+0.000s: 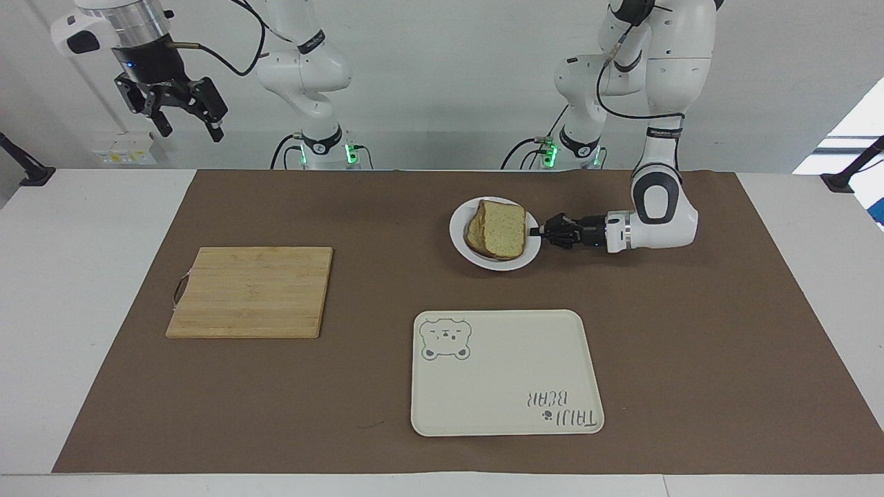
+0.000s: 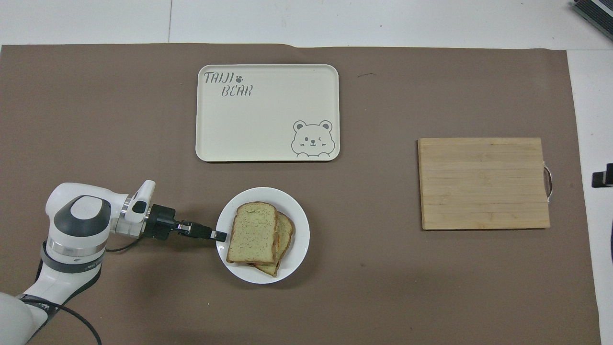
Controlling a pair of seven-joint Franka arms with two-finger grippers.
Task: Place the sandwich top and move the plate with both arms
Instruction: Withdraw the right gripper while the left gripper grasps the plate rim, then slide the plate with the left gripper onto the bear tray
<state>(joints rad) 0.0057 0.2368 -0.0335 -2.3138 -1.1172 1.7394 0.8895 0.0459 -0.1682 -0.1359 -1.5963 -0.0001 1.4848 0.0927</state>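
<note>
- Sandwich top [image 1: 503, 228] lies on the lower slice, on the white plate [image 1: 464, 248], frame centre.
- Left gripper [image 1: 533, 232] is clenched on the plate's rim.
- Right gripper [image 1: 185, 117] hangs released, upper left.

One camera sits high across the table, facing the two robot bases at the top of its frame. The other hangs above the robots' end, looking steeply down and forward. Both take in most of the brown paper mat [image 1: 677, 359] [image 2: 383, 297], half a turn apart, from a similar distance.
</note>
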